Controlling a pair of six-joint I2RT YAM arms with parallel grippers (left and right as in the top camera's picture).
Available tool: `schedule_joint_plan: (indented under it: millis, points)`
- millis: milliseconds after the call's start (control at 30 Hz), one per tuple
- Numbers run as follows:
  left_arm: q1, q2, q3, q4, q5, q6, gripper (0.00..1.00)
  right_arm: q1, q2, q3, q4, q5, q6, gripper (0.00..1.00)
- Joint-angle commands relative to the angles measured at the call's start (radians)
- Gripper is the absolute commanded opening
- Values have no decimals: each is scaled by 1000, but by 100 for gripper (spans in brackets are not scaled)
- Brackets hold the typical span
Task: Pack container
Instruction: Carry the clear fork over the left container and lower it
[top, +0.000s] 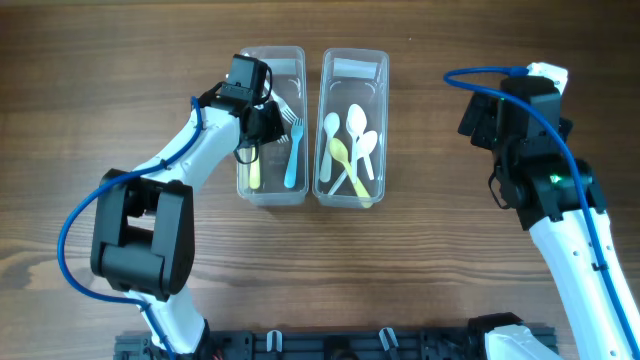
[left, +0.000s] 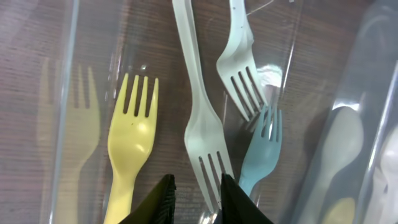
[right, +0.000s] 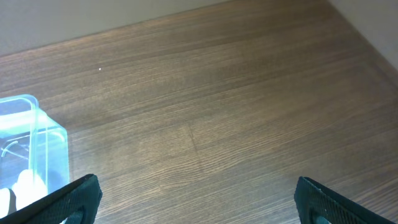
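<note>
A: How was the left gripper (left: 196, 194) found?

B: It was seen low over the left container (top: 271, 60), its jaws parted by a narrow gap. The tines of a pale fork (left: 202, 134) were seen between the fingertips (left: 163, 198), but whether they were pinched could not be told. A yellow fork (left: 132, 140) was laid just to its left, a blue fork (left: 262, 149) to its right, and a second pale fork (left: 241, 62) beyond.

A: And the right gripper (right: 196, 194)?

B: It was spread wide, with nothing held, above bare table (right: 217, 112). Only a corner of the right container (right: 31, 149) was caught at the edge of its view.

A: What was in that container?

B: Spoons (top: 352, 145), white and yellow-green, were piled inside it, the two containers being set side by side.
</note>
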Motion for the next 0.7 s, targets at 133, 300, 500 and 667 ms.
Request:
schedule_joint_plan:
  millis: [133, 300, 500, 667]
  points:
    - [-8, -48, 94, 57, 26, 7, 27, -2, 2, 14, 3, 17, -1, 100]
    - [-41, -55, 95, 141, 27, 149, 26, -2, 2, 14, 2, 17, -1, 100]
    - [-54, -41, 94, 213, -111, 218, 7, -2, 2, 14, 2, 17, -1, 100]
    - [-54, 1, 94, 260, -144, 295, 15, -2, 2, 14, 3, 17, -1, 100]
